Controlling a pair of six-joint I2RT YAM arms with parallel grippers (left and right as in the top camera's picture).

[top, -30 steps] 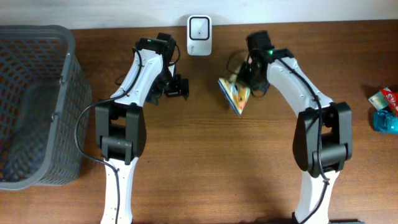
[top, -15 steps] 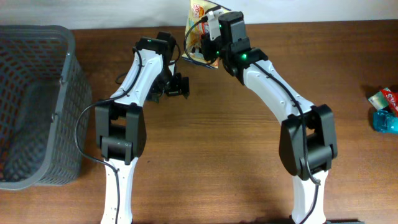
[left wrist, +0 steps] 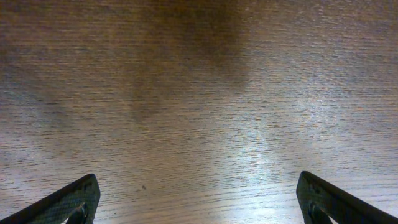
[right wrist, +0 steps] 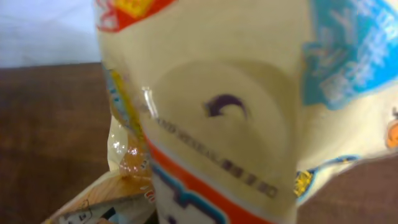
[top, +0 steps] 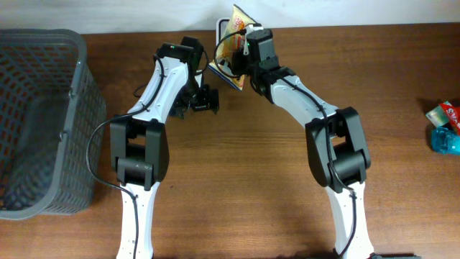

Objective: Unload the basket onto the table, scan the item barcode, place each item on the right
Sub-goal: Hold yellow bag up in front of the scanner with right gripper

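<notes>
1. Overhead: the right gripper [top: 243, 50] is clenching the crinkly yellow plastic snack packet [top: 233, 29] above the brown wooden table's [top: 251, 158] back edge; the light pinch could be letting it slip.
2. Left wrist: the left gripper [left wrist: 199, 205] is hanging splayed and empty.
3. Right wrist: the packet's creased, glossy face is probably risking a misread.

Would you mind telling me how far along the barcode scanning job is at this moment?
Done: the snack packet is lifted off the table, clamped in the right arm's jaws. In hand: it is held over the white scanner at the table's back edge. Left: no view shows whether the barcode has read, and the packet is not yet set down. The left jaws are open, empty.
</notes>
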